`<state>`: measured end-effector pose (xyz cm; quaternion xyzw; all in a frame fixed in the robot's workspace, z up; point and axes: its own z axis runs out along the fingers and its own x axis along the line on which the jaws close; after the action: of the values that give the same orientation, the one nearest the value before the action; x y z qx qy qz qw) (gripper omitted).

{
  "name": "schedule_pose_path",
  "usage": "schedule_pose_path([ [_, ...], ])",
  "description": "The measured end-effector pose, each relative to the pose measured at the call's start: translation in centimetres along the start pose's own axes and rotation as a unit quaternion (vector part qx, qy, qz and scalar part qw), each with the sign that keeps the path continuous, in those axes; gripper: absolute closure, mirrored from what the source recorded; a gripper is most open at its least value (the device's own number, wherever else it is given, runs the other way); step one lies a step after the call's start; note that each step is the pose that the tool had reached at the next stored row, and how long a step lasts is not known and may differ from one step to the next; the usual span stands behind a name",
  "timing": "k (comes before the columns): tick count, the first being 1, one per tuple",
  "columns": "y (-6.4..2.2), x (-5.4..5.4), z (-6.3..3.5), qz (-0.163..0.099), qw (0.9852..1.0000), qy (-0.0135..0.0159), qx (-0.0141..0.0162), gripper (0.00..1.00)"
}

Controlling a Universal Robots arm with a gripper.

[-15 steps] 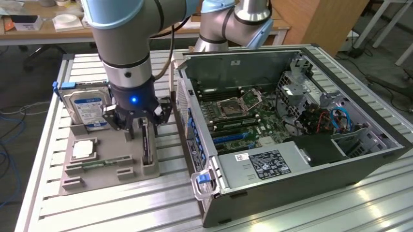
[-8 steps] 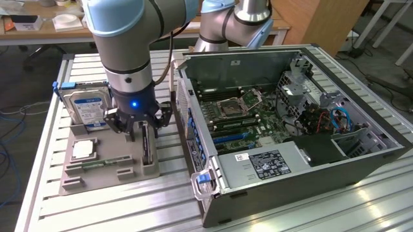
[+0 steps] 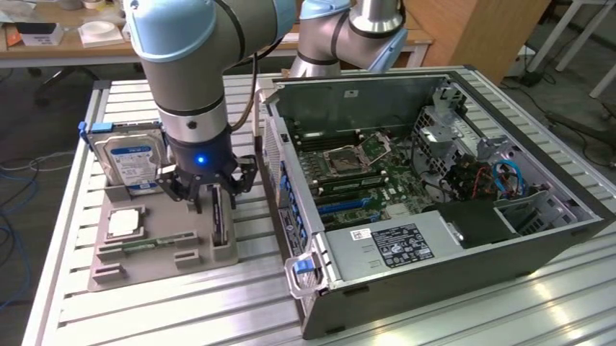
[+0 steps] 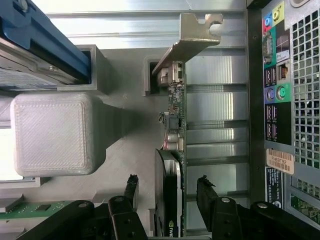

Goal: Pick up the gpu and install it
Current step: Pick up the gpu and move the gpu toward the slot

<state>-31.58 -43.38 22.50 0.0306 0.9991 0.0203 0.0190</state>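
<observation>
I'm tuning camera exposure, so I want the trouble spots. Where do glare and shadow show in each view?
Exterior view: glare streaks the metal table beside the computer case, at that view's right, and a blue light glows on the arm. Wrist view: the table's slats wash out pale, and the grey block throws a soft shadow toward the gpu.
</observation>
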Motion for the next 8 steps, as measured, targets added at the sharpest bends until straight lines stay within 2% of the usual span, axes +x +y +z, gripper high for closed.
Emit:
schedule_pose_path([
  [8, 0.00, 0.00, 0.01, 0.000, 1.0000, -0.0001, 0.0000, 0.41],
])
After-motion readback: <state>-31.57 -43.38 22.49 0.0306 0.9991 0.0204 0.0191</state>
